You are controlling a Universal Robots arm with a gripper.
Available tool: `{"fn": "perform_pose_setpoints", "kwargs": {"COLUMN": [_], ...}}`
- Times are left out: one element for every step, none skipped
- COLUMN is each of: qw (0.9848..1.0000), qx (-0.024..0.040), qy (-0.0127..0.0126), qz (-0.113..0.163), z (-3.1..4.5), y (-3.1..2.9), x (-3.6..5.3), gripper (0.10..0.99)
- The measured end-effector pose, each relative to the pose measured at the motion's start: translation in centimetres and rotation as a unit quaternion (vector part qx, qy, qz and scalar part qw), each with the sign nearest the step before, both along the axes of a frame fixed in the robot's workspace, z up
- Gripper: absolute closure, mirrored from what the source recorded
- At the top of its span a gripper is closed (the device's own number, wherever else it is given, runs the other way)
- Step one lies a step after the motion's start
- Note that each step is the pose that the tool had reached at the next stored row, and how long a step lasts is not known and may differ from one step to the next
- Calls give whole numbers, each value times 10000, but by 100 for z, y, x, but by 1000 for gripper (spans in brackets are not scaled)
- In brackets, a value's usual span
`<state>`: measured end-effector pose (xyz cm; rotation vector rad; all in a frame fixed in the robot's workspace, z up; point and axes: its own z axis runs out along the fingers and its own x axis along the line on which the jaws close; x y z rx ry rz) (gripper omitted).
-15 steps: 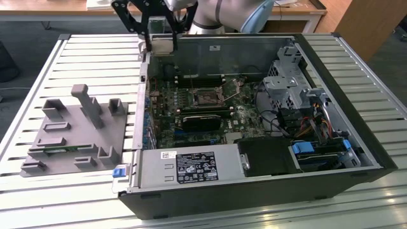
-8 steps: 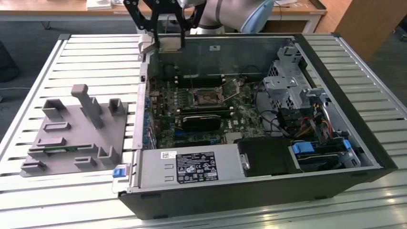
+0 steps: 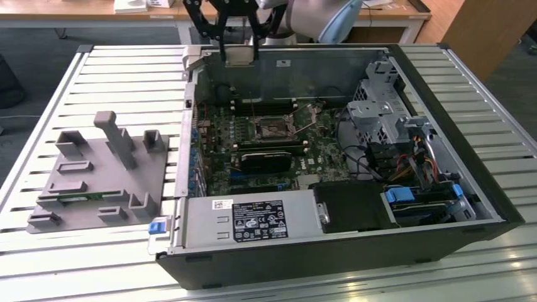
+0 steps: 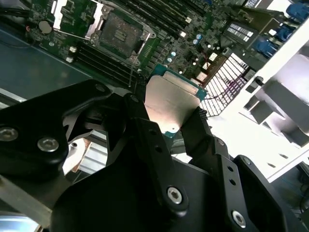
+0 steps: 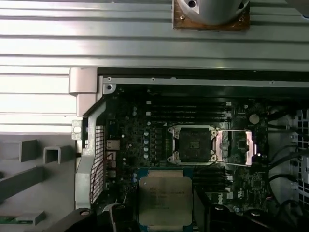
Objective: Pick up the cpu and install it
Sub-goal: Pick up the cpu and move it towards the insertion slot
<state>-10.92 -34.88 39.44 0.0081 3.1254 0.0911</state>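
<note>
While the gripper (image 3: 236,45) hung over the far wall of the open computer case (image 3: 336,264) in the exterior view, it was clamped on the cpu (image 3: 238,56): pick-up done. The socket (image 3: 273,130) on the motherboard (image 3: 251,151) sat bare, so install not done. Second wrist view: black fingers (image 4: 149,140) pinched the chip's opposite edges, metal top showing, held clear above the board. First wrist view: cpu near the empty socket but short of it, retention frame (image 5: 250,147) flipped open beside it.
</note>
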Motion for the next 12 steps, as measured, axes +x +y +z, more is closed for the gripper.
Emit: {"fn": "perform_pose_setpoints", "kwargs": {"qw": [10000, 10000, 10000, 10000, 10000, 10000, 10000, 10000, 10000, 10000, 10000, 10000], "qx": [0, 0, 0, 0, 0, 0, 0, 0, 0, 0, 0, 0], "qy": [0, 0, 0, 0, 0, -1, -2, -2, -3, -4, -5, -7], "qz": [-1, -1, -1, -1, -2, -2, -2, -2, -2, -3, -2, -1], "z": [-2, -4, -6, -7, -9, -10, -12, -13, -15, -16, -18, -20], "y": [4, 9, 15, 20, 25, 30, 35, 38, 40, 42, 44, 46], "x": [36, 70, 104, 137, 170, 204, 240, 273, 308, 343, 379, 414], "gripper": [545, 545, 545, 545, 545, 545, 545, 545, 545, 545, 545, 545]}}
